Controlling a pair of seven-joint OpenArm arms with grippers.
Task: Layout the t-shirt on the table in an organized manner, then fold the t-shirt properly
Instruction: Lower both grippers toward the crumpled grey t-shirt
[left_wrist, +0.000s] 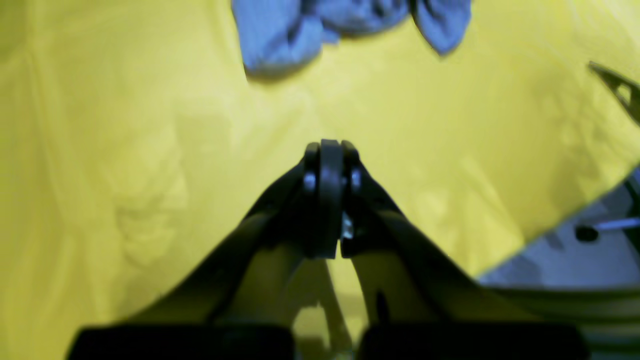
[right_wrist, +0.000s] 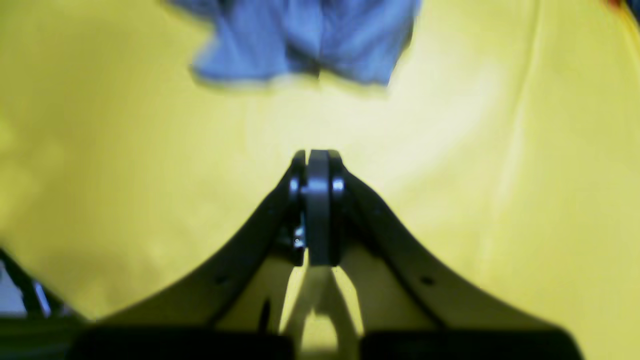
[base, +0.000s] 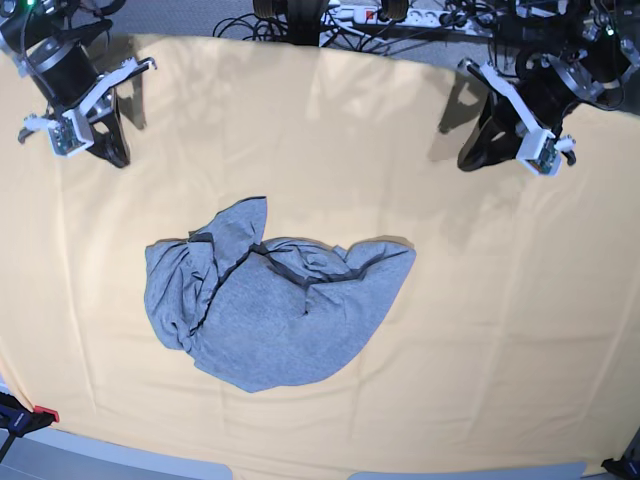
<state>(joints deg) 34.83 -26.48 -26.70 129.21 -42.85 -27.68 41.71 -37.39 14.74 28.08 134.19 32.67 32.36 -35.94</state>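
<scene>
The t-shirt (base: 270, 310) lies crumpled in a rounded heap near the middle of the table (base: 500, 330), its dark collar trim twisted across the top and one sleeve flap poking up toward the far edge; no lettering shows. Both arms hang back at the far corners, well apart from the cloth; the left gripper (left_wrist: 330, 150) has its jaws pressed together on nothing, and the right gripper (right_wrist: 316, 157) is likewise closed and empty, each hovering over bare yellow cover with the shirt's edge ahead of it. The shirt looks light, soft and limp; it will likely sag and drag rather than hold any shape, and bunch if pushed. Good places to take hold seem to be the outer hem or the shoulder seams beside the collar, pinching a single layer; the table cover itself is loose and could get caught too.
</scene>
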